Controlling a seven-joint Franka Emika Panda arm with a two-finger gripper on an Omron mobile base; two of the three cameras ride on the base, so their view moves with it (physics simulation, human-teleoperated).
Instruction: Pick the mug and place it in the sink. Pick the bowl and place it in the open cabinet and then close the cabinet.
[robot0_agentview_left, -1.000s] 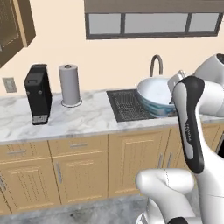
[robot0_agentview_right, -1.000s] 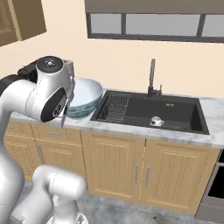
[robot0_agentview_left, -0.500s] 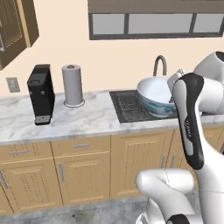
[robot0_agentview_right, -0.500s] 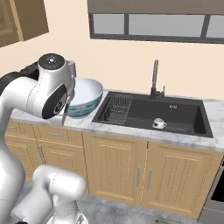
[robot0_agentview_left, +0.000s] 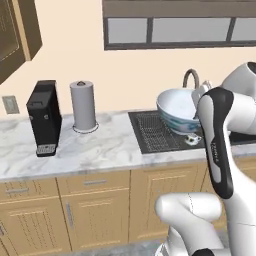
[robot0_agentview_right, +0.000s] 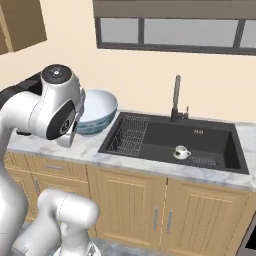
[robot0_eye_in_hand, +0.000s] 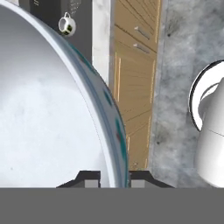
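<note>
My gripper (robot0_eye_in_hand: 114, 176) is shut on the rim of the white, blue-patterned bowl (robot0_eye_in_hand: 52, 109), one finger inside and one outside. The bowl (robot0_agentview_left: 177, 110) hangs above the counter at the sink's left end, partly behind my arm, and the same bowl (robot0_agentview_right: 97, 111) shows beside my elbow. The small white mug (robot0_agentview_right: 181, 151) stands upright in the black sink (robot0_agentview_right: 160, 134), near the drain grate; in the hand view the mug (robot0_eye_in_hand: 66, 25) is at the top. The dark brown upper cabinet (robot0_agentview_left: 20, 30) is at top left, its door swung open.
A black coffee machine (robot0_agentview_left: 45, 117) and a grey paper-towel roll (robot0_agentview_left: 83, 105) stand on the marble counter (robot0_agentview_left: 100, 150) left of the sink. The dark faucet (robot0_agentview_right: 176, 97) rises behind the basin. Lower cabinets with drawers run below.
The whole scene has slid slightly down in both base views, so the camera has moved. The bowl stays in my gripper and the mug stays in the sink.
</note>
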